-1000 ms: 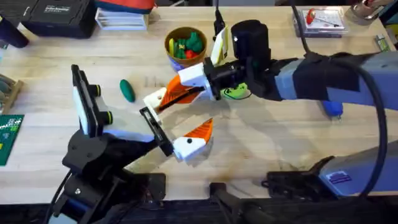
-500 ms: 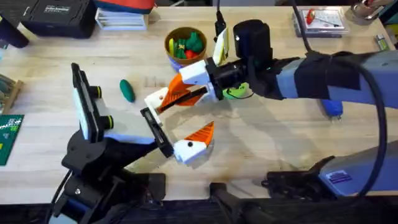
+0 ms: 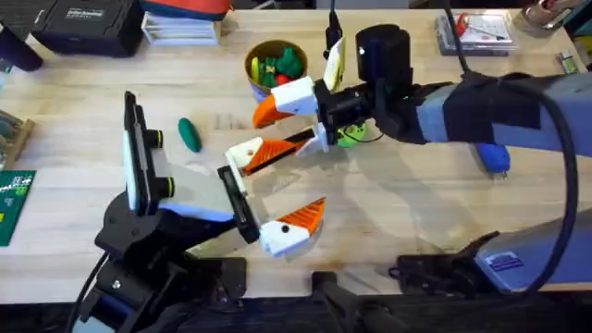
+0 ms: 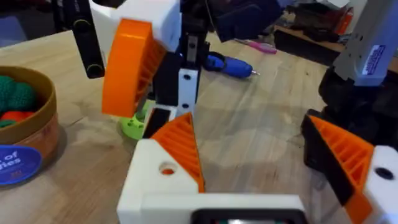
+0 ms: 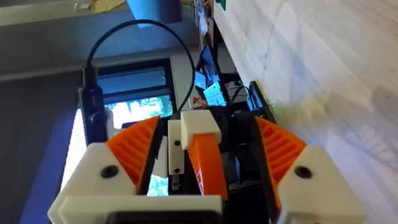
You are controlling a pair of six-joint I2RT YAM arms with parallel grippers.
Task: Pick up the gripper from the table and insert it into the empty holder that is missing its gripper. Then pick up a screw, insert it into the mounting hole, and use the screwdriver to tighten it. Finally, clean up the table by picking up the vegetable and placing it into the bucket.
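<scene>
The orange ribbed gripper (image 3: 270, 152) sits in the white holder (image 3: 242, 154) on the upper finger of my left gripper (image 3: 301, 176), which is open. In the left wrist view the same gripper (image 4: 180, 144) rests on the holder (image 4: 155, 183), whose mounting hole (image 4: 166, 169) shows orange behind it. My right gripper (image 3: 285, 129) is open, its pads (image 5: 134, 149) standing on either side of that gripper (image 5: 208, 165) with gaps between. The dark-green vegetable (image 3: 190, 134) lies on the table to the left. The yellow bucket (image 3: 276, 67) stands behind it. The blue screwdriver (image 3: 492, 159) lies at the right.
A flat green ring (image 3: 351, 137) lies under the right wrist. Black cases (image 3: 88, 23) and a clear parts box (image 3: 476, 28) line the far edge. A green board (image 3: 14, 199) lies at the left edge. Bare table (image 3: 407, 213) spreads right of my left gripper.
The right gripper has lifted up and to the right, its upper finger now away from the orange gripper. The left arm has shifted slightly right and its fingers are spread wider.
</scene>
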